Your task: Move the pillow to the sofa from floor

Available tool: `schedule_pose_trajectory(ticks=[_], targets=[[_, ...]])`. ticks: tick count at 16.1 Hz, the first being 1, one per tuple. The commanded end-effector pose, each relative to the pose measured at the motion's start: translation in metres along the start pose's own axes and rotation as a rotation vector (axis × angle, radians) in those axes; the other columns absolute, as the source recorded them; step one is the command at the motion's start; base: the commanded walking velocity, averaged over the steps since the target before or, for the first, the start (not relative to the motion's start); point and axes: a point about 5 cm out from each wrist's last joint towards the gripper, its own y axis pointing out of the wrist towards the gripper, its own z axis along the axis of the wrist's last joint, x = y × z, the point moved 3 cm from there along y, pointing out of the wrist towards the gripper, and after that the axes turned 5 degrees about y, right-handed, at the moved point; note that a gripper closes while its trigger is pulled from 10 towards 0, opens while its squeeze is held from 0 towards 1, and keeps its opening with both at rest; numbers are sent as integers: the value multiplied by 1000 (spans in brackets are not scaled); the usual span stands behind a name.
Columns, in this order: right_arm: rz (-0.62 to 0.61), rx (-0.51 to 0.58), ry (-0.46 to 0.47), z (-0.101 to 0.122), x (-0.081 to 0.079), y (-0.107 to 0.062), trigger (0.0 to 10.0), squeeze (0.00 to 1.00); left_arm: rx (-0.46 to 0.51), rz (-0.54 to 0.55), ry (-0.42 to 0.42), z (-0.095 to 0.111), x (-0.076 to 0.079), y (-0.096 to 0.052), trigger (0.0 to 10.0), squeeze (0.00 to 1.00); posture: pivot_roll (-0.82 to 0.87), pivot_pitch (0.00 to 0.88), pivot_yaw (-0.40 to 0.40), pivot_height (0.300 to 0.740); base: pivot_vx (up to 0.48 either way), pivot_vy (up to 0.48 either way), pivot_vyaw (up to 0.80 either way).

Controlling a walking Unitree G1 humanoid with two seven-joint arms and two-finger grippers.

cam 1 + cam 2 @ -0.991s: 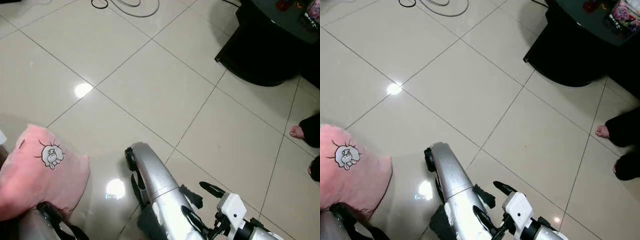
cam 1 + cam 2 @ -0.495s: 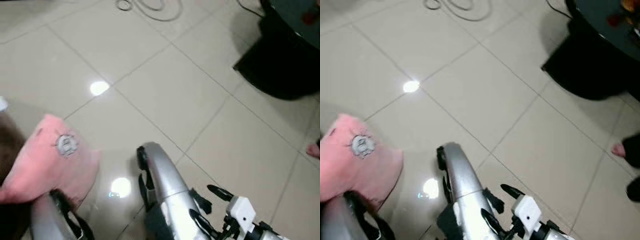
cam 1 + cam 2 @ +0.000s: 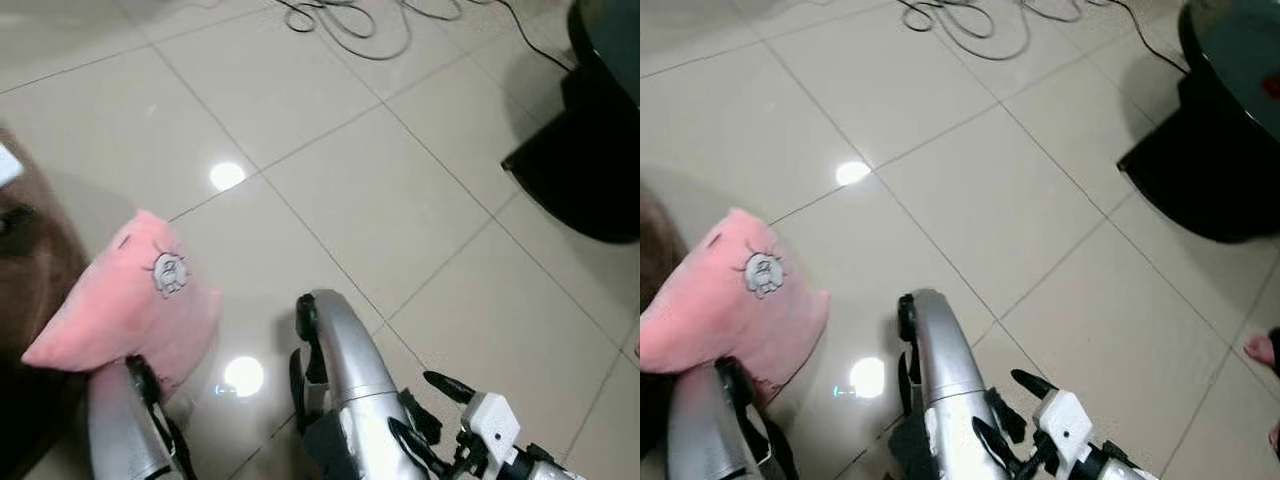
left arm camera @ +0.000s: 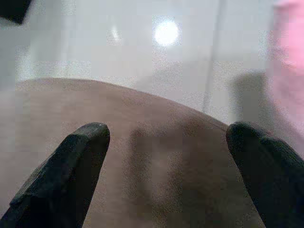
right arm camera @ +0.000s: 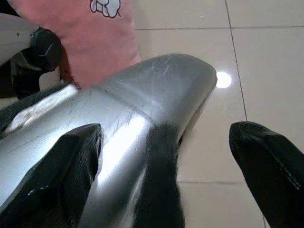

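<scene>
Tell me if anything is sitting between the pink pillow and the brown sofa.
Nothing visible does. The pink pillow already overlaps the edge of the brown sofa on the robot's left, with bare tile floor on its other side.

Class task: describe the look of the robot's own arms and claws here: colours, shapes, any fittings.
Both arms have rounded, glossy silver shells with black joints. The right arm ends in a white block with black cabling near the wrist. Each claw, left claw and right claw, has two long, matte black fingers with blunt, rounded tips.
</scene>
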Motion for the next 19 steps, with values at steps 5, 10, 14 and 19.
schedule_pose_trajectory(ticks=[5, 10, 14, 19], targets=[[36, -40, 55, -11, -10, 27, 10000, 0, 31, -191, 201, 41, 4, 8, 10000, 0, 53, 372, -143, 536, 0, 0, 0], [33, -10, 61, -7, -10, 42, 10000, 0, -11, -303, 226, 62, 34, 34, 10000, 0, 56, 358, -109, 536, 0, 0, 0], [-77, 7, 44, -8, -4, 42, 10000, 0, 434, -86, -112, 129, 8, 31, 10000, 0, 28, 333, -96, 536, 0, 0, 0], [-199, -31, 10, -15, 9, 35, 10000, 0, 864, 29, -525, 148, 5, 12, 10000, 0, 67, 301, -116, 536, 0, 0, 0]])
